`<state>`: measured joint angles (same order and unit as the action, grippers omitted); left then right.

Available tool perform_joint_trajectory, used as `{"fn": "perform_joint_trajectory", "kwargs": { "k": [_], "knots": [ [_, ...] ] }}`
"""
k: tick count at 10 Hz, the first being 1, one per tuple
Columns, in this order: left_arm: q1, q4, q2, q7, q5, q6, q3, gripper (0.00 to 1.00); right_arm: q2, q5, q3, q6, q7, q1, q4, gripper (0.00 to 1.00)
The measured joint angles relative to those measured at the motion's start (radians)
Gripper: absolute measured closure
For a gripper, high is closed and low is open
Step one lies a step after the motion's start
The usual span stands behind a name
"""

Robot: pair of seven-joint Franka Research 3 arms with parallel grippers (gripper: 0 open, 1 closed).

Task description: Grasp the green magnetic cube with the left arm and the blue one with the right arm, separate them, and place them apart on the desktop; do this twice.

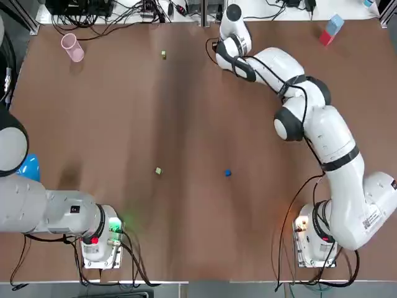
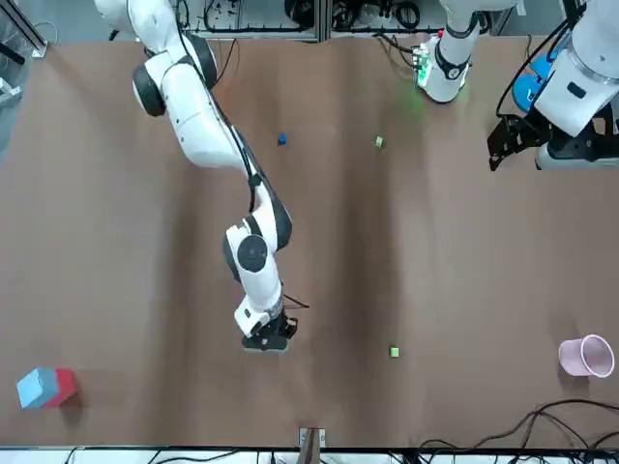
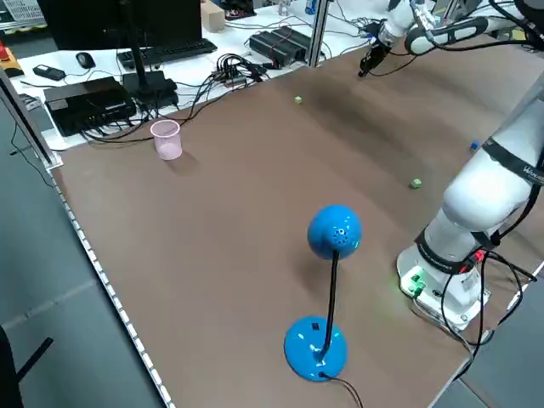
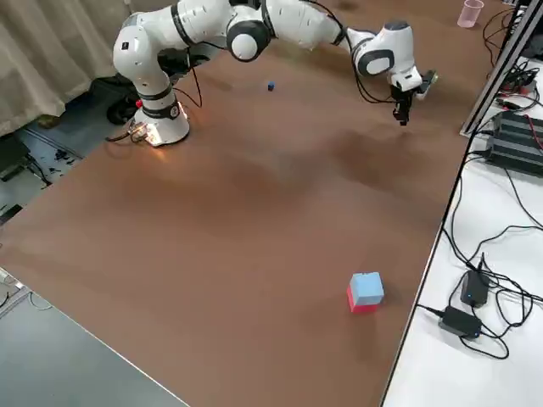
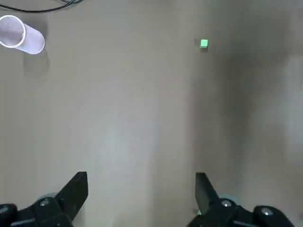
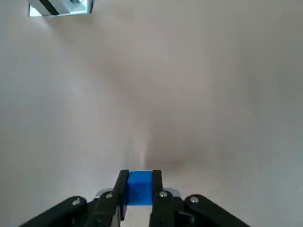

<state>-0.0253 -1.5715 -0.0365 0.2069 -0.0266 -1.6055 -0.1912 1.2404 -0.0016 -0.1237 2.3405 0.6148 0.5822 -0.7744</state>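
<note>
Lowering next: right pincer [image 6: 140, 175] clamped on blue cube [image 6: 139, 188] over far counter [image 1: 124, 112]. Set down softly, well apart from green cube [image 1: 163, 54], then release. Left pincer [image 5: 141, 176] wide open, empty.

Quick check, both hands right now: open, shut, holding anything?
Left hand: open, empty, parked at the robot's left.
Right hand: closed on a blue cube, reached far forward.
</note>
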Motion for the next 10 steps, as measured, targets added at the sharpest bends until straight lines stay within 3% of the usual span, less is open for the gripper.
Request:
{"fn": "perform_joint_trajectory", "kwargs": {
  "k": [2,7,10],
  "knots": [
    [0.0,0.0,0.0,0.0,0.0,0.0,0.0,0.0,0.0,0.0,-0.001,-0.016,0.0,-0.001,0.006,0.76],
    [0.0,0.0,0.0,0.0,0.0,0.0,0.0,0.0,-0.002,0.0,-0.003,-0.072,0.0,-0.008,0.024,0.04],
    [0.0,0.0,0.0,0.0,0.0,0.0,0.0,0.0,-0.094,0.0,-0.003,-0.261,-0.001,-0.018,0.068,0.0]
  ]
}}
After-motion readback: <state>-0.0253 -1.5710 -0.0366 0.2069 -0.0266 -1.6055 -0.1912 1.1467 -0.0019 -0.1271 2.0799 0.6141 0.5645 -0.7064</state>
